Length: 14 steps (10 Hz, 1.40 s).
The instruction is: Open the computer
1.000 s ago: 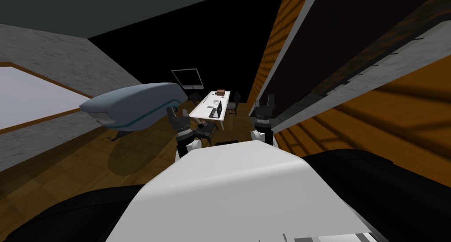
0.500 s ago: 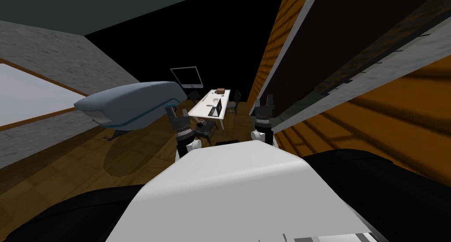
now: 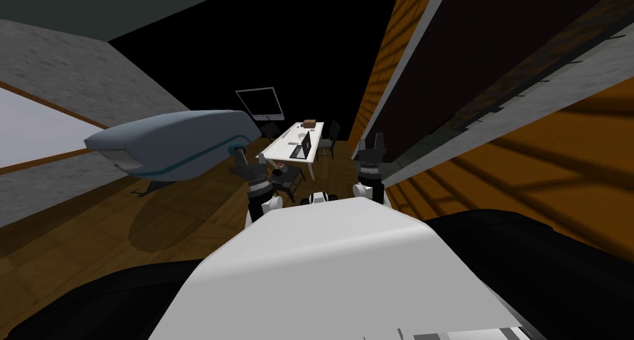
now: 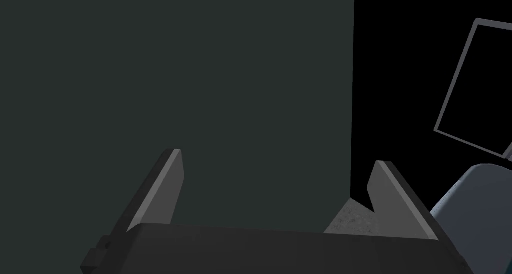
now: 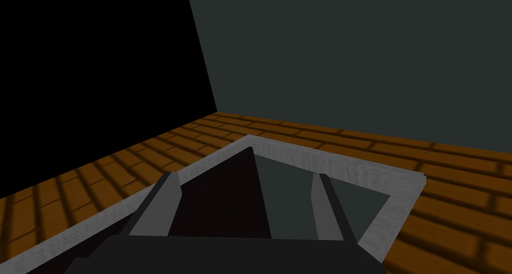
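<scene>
Laptop (image 3: pixel 303 148) on table (image 3: pixel 278 152) in head view — wrists show parted fingers (image 4: pixel 161 196)

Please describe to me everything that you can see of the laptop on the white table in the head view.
The laptop is small and dark, almost black. It rests on the long white table, in the nearer half, close to the edge on the robot's right. A dark panel seems to rise from its base, so the lid looks at least partly raised, but it is too far away to be sure. Only the table touches it.
</scene>
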### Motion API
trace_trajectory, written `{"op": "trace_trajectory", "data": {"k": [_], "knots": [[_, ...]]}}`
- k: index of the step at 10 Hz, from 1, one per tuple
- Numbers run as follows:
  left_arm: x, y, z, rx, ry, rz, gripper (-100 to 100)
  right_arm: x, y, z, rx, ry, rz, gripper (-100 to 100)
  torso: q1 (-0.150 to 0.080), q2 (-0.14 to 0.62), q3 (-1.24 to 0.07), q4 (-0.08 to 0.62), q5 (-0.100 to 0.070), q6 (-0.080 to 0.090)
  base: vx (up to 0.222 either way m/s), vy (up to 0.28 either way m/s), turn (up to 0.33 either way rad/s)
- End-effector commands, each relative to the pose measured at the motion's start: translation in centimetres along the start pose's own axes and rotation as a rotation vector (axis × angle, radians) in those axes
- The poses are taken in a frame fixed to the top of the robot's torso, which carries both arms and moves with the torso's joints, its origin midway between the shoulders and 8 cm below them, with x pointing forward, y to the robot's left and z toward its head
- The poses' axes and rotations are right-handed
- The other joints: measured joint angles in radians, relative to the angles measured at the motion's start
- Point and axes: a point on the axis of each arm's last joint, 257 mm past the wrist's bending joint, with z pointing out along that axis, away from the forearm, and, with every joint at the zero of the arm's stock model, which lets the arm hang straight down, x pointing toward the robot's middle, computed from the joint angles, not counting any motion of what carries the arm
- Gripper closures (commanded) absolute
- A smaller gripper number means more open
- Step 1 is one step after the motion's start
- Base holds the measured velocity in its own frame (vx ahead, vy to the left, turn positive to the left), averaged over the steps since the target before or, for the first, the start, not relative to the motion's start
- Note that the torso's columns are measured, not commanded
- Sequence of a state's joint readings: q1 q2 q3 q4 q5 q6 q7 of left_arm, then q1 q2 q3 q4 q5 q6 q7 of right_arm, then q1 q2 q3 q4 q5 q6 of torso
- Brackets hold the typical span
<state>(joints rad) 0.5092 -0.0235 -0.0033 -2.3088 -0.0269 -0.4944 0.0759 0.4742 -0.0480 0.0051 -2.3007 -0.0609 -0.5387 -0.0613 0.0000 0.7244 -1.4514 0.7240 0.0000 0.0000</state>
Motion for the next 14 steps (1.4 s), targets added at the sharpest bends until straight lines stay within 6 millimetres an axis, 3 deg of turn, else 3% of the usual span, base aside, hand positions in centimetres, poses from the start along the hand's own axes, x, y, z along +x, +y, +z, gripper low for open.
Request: {"op": "trace_trajectory", "data": {"k": [1, 6, 14], "knots": [[0.8, 1.2, -0.2, -0.034, 0.074, 0.039, -100, 0.0, 0.0, 0.0, 0.000, 0.000, 0.000, 0, -0.001, 0.009, -0.020, 0.010, 0.000, 0.000, 0.039, -0.031, -0.009], [1.3, 5.5, -0.8, -0.147, 0.162, 0.132, -100, 0.0, 0.0, 0.0, 0.000, 0.000, 0.000, 0, -0.002, 0.012, -0.026, 0.014, -0.001, 0.000, 0.081, -0.051, -0.016], [-0.3, 13.9, -2.9, -0.379, 0.135, 0.239, -100, 0.0, 0.0, 0.0, 0.000, 0.000, 0.000, 0, 0.000, 0.014, -0.024, 0.014, 0.000, 0.000, 0.118, -0.072, -0.021]]}}
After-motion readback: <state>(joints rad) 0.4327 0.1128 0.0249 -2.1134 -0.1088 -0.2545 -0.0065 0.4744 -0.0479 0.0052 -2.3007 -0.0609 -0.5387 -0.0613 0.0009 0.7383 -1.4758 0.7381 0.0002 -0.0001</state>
